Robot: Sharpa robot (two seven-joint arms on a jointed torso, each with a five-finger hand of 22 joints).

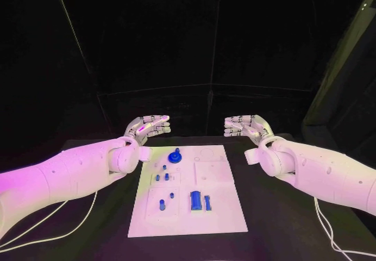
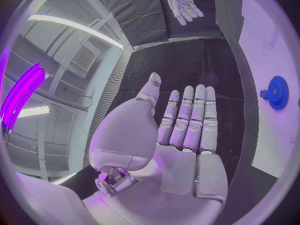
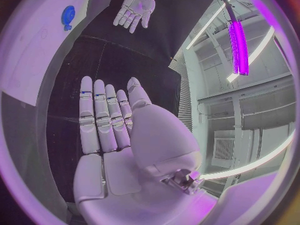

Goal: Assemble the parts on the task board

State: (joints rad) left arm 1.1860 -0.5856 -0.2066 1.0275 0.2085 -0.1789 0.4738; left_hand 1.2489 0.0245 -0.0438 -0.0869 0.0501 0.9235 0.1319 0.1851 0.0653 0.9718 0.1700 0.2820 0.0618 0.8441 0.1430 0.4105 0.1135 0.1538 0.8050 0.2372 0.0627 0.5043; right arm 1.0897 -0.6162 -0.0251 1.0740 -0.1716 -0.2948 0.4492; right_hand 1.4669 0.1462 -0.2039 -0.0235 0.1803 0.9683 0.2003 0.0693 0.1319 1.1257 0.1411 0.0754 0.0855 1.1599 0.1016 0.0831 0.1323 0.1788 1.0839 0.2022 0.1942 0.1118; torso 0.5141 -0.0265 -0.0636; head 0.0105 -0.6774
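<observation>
Between the left hand [image 1: 149, 126] and right hand [image 1: 246, 126], both flat-fingered and holding nothing, lies bare black surface [image 1: 266, 217]; nearer them, the white task board [image 1: 223, 217] carries a toothed blue gear [image 1: 175, 157].

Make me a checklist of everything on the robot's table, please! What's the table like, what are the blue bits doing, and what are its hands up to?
Surface: black table, with the white task board lying in the middle.
Job's things: blue gear-like part near the board's far end; small blue pieces mid-board; a larger blue block with a slim piece beside it, nearer the robot.
Clutter: nothing seen.
Hands: left hand and right hand are beyond the board's far corners, fingers straight, holding nothing.
Cables: white cables trail from both arms.
Surroundings: dark backdrop behind the table.
</observation>
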